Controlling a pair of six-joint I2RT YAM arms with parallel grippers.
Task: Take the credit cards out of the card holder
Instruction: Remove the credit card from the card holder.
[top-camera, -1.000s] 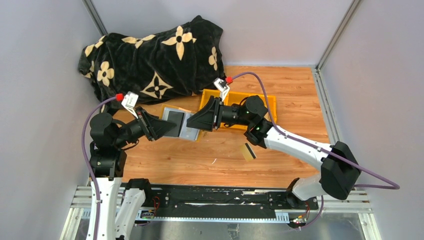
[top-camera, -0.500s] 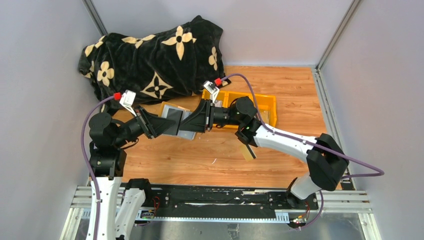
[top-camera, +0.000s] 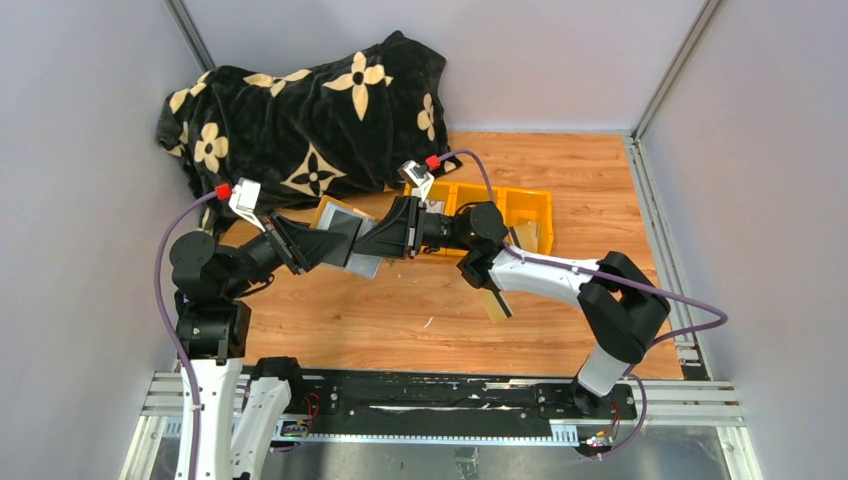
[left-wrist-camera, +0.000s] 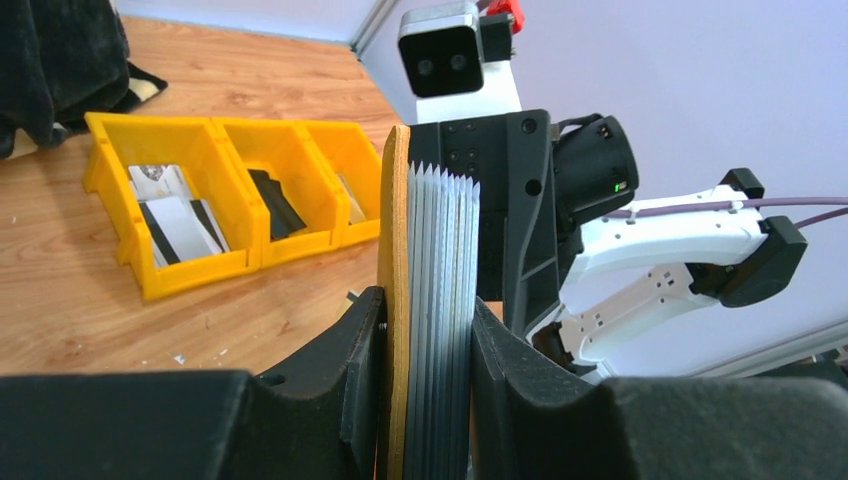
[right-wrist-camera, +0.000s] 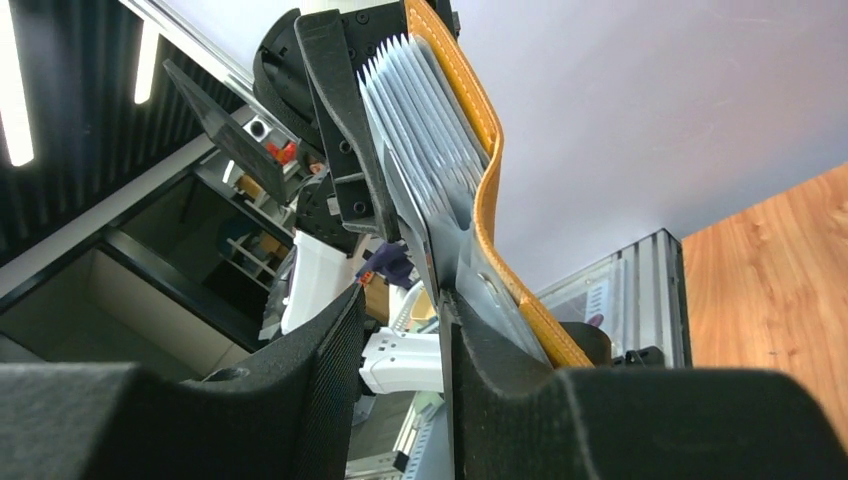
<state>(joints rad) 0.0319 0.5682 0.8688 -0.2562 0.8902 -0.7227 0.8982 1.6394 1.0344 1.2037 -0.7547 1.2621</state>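
Note:
My left gripper (top-camera: 322, 247) is shut on the mustard-tan card holder (top-camera: 344, 232), held above the table. In the left wrist view the gripper (left-wrist-camera: 425, 312) clamps the tan cover and its fan of grey pockets (left-wrist-camera: 443, 240). My right gripper (top-camera: 386, 240) meets the holder from the right. In the right wrist view its jaws (right-wrist-camera: 402, 296) stand apart, with a thin pocket edge along the right finger (right-wrist-camera: 490, 400) and the holder (right-wrist-camera: 482, 135) bending over that finger. A tan-gold card (top-camera: 497, 303) lies on the table. Grey-white cards (left-wrist-camera: 175, 215) lie in the bin's left compartment.
A yellow three-compartment bin (top-camera: 528, 204) stands behind the right arm; it also shows in the left wrist view (left-wrist-camera: 215, 150), with a black folded item (left-wrist-camera: 272, 200) in its middle compartment. A black flowered blanket (top-camera: 300, 115) is heaped at the back left.
The right gripper has moved left and closed in on the holder. The left gripper has lifted the holder slightly.

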